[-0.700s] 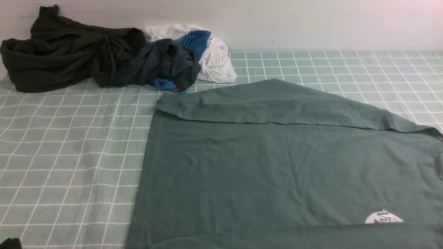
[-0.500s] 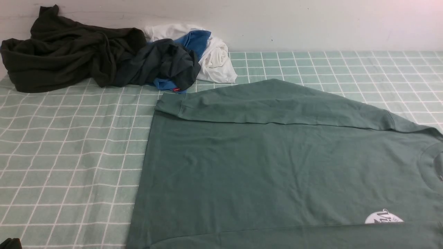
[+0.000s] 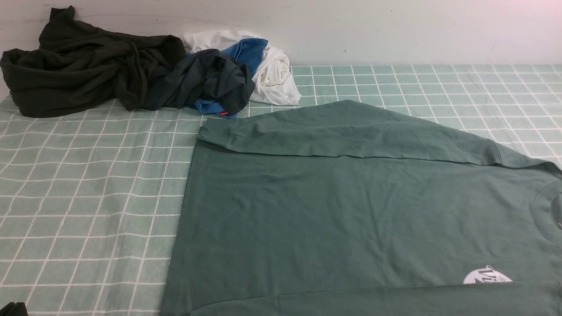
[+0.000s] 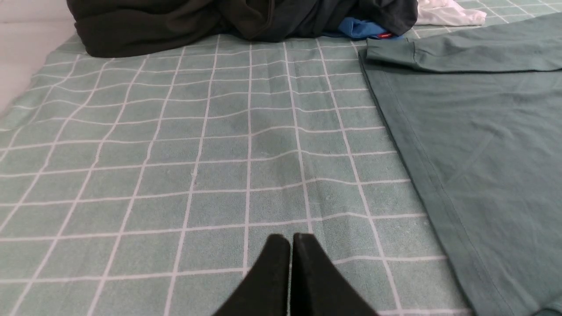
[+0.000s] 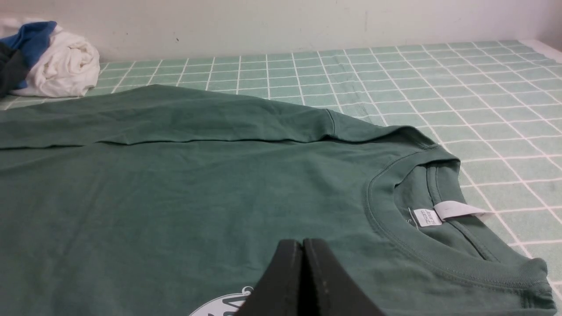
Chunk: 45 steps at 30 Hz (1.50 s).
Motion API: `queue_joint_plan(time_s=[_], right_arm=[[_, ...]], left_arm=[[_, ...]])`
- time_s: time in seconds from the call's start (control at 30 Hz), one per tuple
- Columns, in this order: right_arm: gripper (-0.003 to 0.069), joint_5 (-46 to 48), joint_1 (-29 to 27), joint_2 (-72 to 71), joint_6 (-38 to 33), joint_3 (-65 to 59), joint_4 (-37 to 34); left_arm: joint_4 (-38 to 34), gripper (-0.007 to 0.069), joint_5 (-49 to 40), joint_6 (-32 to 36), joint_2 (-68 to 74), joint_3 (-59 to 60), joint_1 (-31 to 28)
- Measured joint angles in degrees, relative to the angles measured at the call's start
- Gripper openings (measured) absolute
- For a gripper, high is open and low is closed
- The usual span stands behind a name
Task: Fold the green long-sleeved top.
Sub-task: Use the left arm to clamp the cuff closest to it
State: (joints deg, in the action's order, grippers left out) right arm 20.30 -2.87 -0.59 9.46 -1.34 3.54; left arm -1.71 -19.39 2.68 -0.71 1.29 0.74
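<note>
Nearest me, the left gripper (image 4: 290,239) hangs low over the bare checked sheet (image 3: 88,197), just left of the shirt's hem. Its jaws are pressed together with nothing between them. The right gripper (image 5: 302,243) is closed in the same way and empty, and it hovers over the chest close to the white logo (image 3: 486,276).

The green long-sleeved top (image 3: 351,210) lies flat across the right half of the sheet, with its hem to the left and its ribbed neck (image 5: 395,228) to the right. Along the near edge a band of the same cloth covers the bottom of the logo. I take that for the near sleeve turned in, though too little of it shows to be sure. Farther back, the far sleeve (image 3: 351,131) is laid along the body, its cuff (image 3: 215,129) reaching the hem's far corner.

So the sleeves seem done, and the body looks unfolded: hem and neck have yet to be brought together.

At the far left, against the wall, sit a dark olive-black garment (image 3: 79,74), a navy-grey garment (image 3: 210,79) and some blue and white cloth (image 3: 272,74), all apart from the top.
</note>
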Motion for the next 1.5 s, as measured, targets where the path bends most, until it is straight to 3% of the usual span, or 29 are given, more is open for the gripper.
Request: queue_joint_plan(time_s=[1.5], right_arm=[[-0.0014, 0.0, 0.0, 0.0, 3.7, 0.0, -0.6]], left_arm=[[0.0, -0.0003, 0.0, 0.0, 0.0, 0.0, 0.0]])
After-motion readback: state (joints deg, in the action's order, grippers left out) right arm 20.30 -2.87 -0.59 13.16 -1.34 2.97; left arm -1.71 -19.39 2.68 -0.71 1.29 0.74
